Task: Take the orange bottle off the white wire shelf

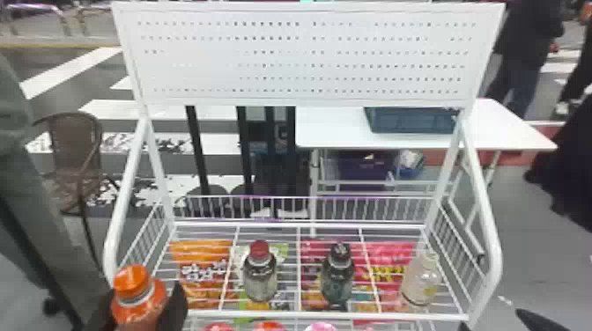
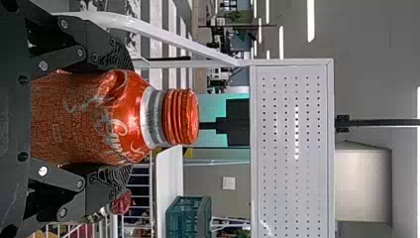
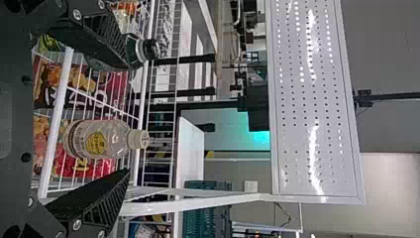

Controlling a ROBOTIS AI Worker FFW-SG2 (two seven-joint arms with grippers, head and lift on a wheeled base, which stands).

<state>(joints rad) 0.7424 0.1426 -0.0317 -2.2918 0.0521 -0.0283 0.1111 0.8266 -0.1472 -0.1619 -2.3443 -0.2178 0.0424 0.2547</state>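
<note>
While upright, orange bottle [image 2: 89,119] inside tool [image 1: 143,303].

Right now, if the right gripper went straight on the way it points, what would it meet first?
Probably the clear bottle, seen between the right gripper's open fingers. Depth is unclear, so the shelf's front rail might come first.

Bottles [image 1: 260,284] on shelf [image 1: 282,315], table [image 1: 334,127] behind
</note>
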